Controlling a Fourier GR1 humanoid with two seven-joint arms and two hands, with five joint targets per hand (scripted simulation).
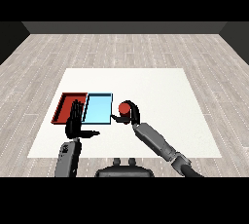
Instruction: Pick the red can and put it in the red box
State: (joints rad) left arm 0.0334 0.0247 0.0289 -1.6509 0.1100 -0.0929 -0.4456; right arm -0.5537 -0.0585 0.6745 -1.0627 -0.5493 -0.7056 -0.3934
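Observation:
The red can (124, 107) stands upright on the white table just right of the light blue tray (97, 108). My right hand (132, 116) is curled round the can, fingers behind it and thumb reaching toward the blue tray's right edge. The red tray (65, 102) lies to the left of the blue one, with nothing visible in it. In front of the red tray, my left hand (75, 121) is held with straight fingers pointing away from me and its thumb stretched out to the right; it holds nothing and covers part of the red tray's near edge.
The white table (160, 96) stretches wide to the right and behind the trays. Around it lies a grey wooden floor (126, 47). Both trays sit side by side, touching, left of the table's middle.

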